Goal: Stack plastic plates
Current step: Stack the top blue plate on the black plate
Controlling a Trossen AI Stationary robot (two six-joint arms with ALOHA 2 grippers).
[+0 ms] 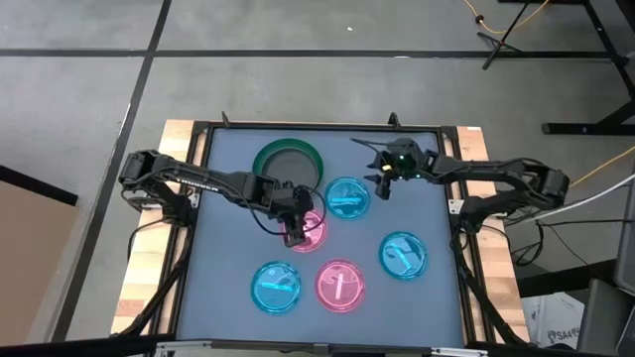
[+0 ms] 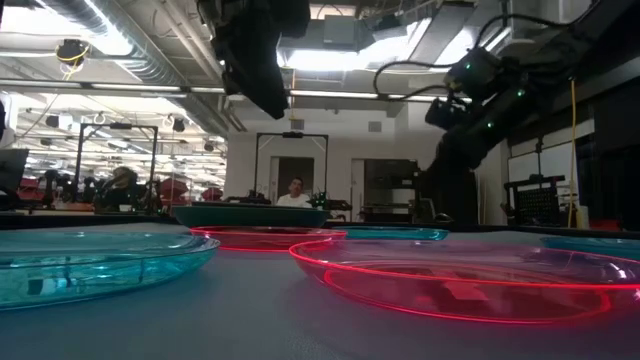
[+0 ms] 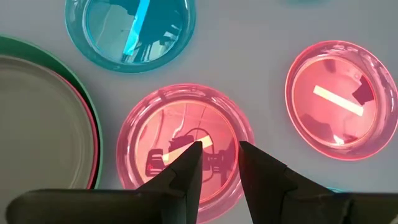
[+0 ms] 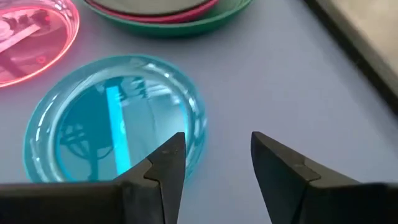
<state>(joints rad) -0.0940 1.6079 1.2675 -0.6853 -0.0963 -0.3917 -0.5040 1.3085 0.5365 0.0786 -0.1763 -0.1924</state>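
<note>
1. the table (image 1: 228, 297) has a grey top, and the plates are spread across it.
2. at the far side sits the big green plate (image 1: 289, 159), with a pink plate (image 3: 94, 146) and a grey plate (image 3: 37, 121) already nested inside it.
3. five clear plates lie loose: a blue plate (image 1: 347, 197) just beside the green one, a pink see-through plate (image 1: 310, 230) next to that, and nearer the front edge a second blue plate (image 1: 277, 287), a second pink see-through plate (image 1: 339, 284) and a third blue plate (image 1: 403, 254).
4. the left gripper (image 1: 295, 236) hangs over the pink see-through plate in the middle; its fingers (image 3: 186, 171) stand apart with nothing between them.
5. the right gripper (image 1: 382, 184) hovers at the outer rim of the blue plate beside the green one, jaws spread wide and empty, not touching the plate.
</note>
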